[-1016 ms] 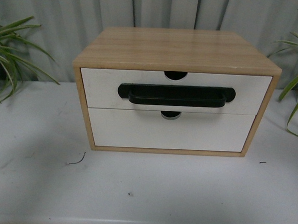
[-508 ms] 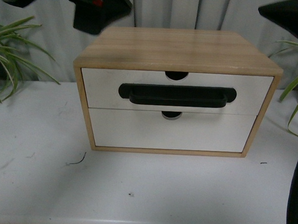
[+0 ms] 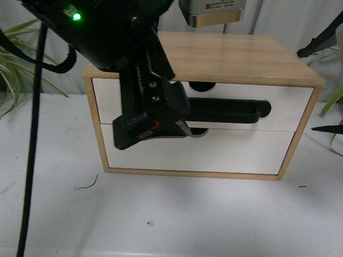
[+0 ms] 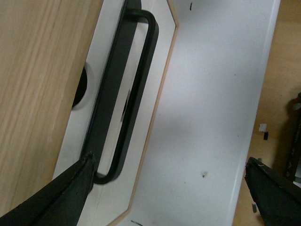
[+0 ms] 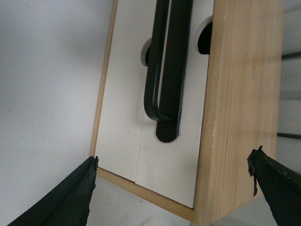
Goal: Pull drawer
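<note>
Where the left arm (image 3: pixel 107 39) crosses the front view, it hides the left end of the bar handle (image 3: pixel 230 111) and part of the drawer (image 3: pixel 285 103). That drawer is the upper of two white fronts in a wooden cabinet (image 3: pixel 233 54) on a white table (image 3: pixel 212 223). Its front sits level with the cabinet frame, with the semicircular notch (image 3: pixel 203 86) above the handle. The lower front (image 3: pixel 245 152) is plain, its own notch partly covered. Jaws of the left gripper (image 4: pixel 169 162) are spread wide (wrist view), one fingertip (image 4: pixel 70 183) close by the handle's end; contact cannot be judged. Jaws of the right gripper (image 5: pixel 173 157) are likewise wide apart, holding nothing, off the cabinet's right side; only the finger ends show.
</note>
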Tool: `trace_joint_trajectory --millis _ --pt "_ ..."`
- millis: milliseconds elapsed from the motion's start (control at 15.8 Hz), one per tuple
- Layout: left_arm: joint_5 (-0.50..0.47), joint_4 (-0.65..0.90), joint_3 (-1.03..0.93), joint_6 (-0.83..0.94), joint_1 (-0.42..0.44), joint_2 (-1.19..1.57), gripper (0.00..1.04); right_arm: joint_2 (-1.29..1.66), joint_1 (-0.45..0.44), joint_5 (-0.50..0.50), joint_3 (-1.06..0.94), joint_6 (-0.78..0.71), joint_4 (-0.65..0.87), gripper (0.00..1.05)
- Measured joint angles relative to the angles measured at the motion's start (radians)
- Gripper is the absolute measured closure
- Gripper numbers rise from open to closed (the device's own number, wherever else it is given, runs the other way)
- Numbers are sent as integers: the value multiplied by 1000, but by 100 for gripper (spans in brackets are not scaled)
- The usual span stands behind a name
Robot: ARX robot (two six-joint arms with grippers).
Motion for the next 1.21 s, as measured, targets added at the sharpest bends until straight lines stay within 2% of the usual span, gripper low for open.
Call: trace_joint_trajectory --millis 190,508,1206 --pt "12 46 13 -4 -13 53 7 55 24 9 31 -7 -38 6" --pt "-8 146 -8 -24 -11 100 7 162 43 35 49 -10 1 6" --pt "-10 204 -9 -35 21 195 7 249 101 46 75 -11 60 6"
